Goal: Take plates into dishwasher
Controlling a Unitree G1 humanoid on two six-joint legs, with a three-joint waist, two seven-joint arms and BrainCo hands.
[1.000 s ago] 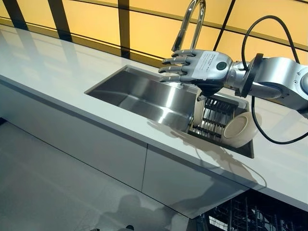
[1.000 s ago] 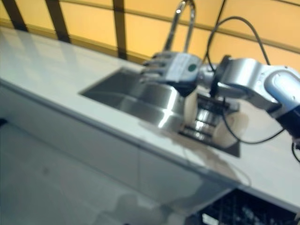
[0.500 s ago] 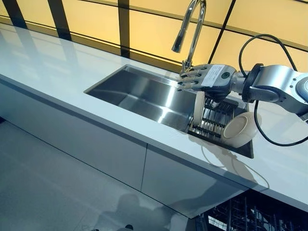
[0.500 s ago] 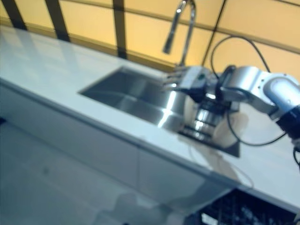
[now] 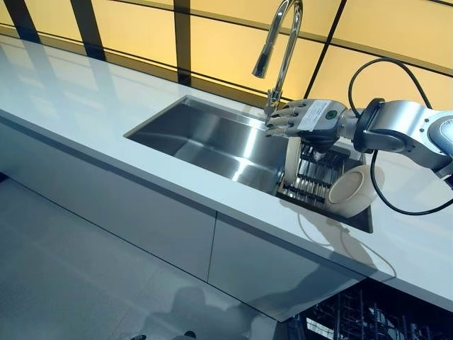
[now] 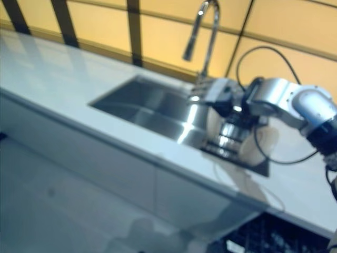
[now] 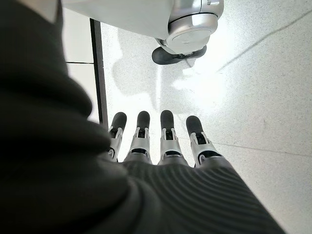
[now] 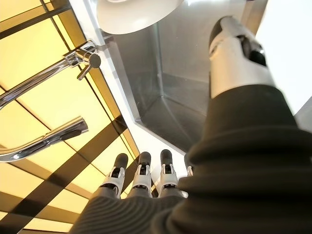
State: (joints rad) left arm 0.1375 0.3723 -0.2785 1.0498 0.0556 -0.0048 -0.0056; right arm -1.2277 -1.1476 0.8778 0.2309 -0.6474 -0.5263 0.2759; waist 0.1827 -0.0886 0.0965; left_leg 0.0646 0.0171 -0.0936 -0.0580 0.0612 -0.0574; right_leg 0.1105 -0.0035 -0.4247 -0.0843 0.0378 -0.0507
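Note:
A white plate (image 5: 291, 160) stands on edge in a dark wire rack (image 5: 316, 177) at the right end of the steel sink (image 5: 205, 134). A white bowl (image 5: 350, 190) lies tilted on the rack's right side. My right hand (image 5: 311, 117) hovers just above the plate's top edge, fingers straight and open, holding nothing. In the right wrist view the plate (image 8: 139, 12) shows past the thumb (image 8: 234, 53), apart from it. My left hand (image 7: 165, 141) hangs by my side over the floor, fingers straight, empty.
A tall curved faucet (image 5: 279, 42) rises right behind the right hand. The white counter (image 5: 85, 99) runs around the sink. The dishwasher's dark wire rack (image 5: 354, 319) shows below the counter at the lower right.
My right hand has pulled back from over the sink basin to the right and come lower, ending just above the upright plate. Plate and bowl have not moved.

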